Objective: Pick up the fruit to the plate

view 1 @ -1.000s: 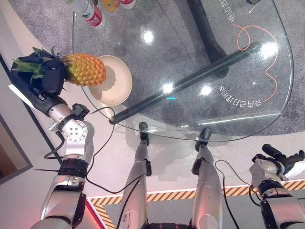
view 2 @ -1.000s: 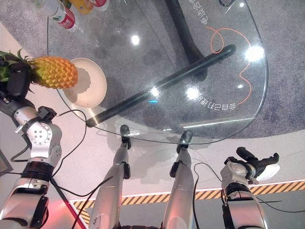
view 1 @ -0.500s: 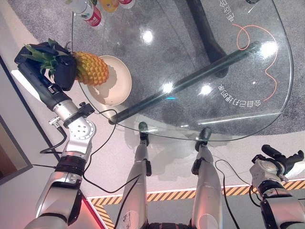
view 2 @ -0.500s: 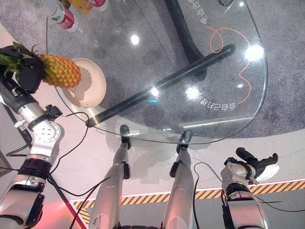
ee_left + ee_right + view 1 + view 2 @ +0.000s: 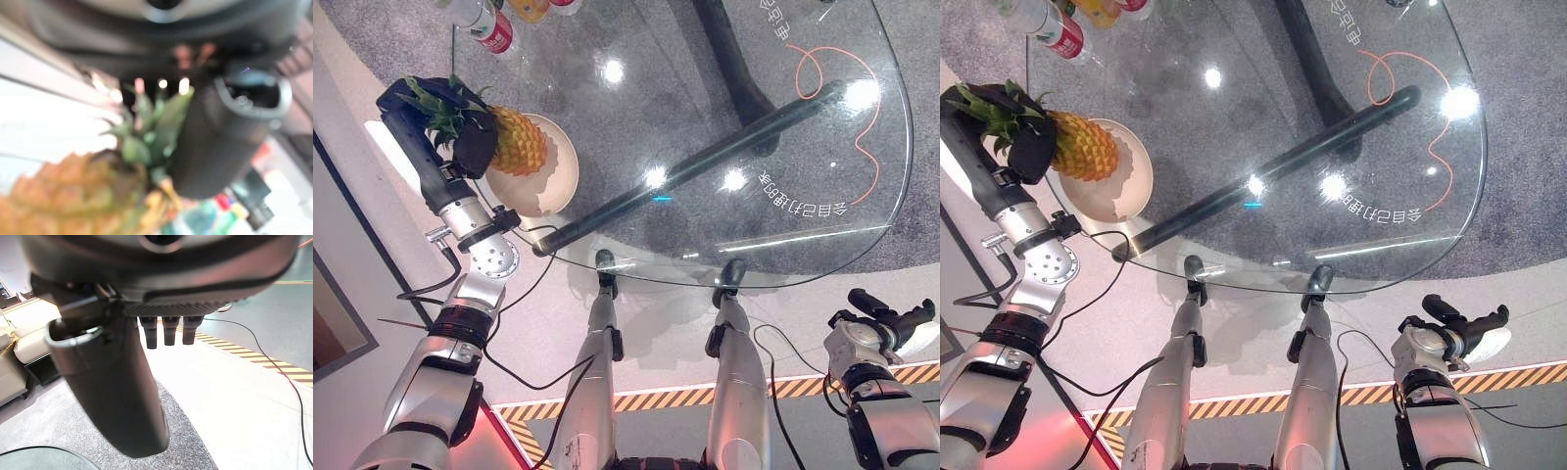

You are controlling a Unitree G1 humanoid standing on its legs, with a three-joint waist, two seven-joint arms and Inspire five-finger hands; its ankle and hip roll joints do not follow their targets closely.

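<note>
Glass table [image 5: 705,117]: left hand [image 5: 470,147] grips pineapple [image 5: 521,142] over plate [image 5: 558,181].

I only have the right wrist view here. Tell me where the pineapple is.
Observer: The pineapple is in the left hand, which grips it at the base of its leafy crown.
Operator: Report its position against the plate.
Observer: Its body is over the cream plate near the glass table's left edge; I cannot tell if it touches.
Operator: Give me the right hand too.
Observer: The right hand hangs low beside the table, off the glass, fingers relaxed and holding nothing.
</note>
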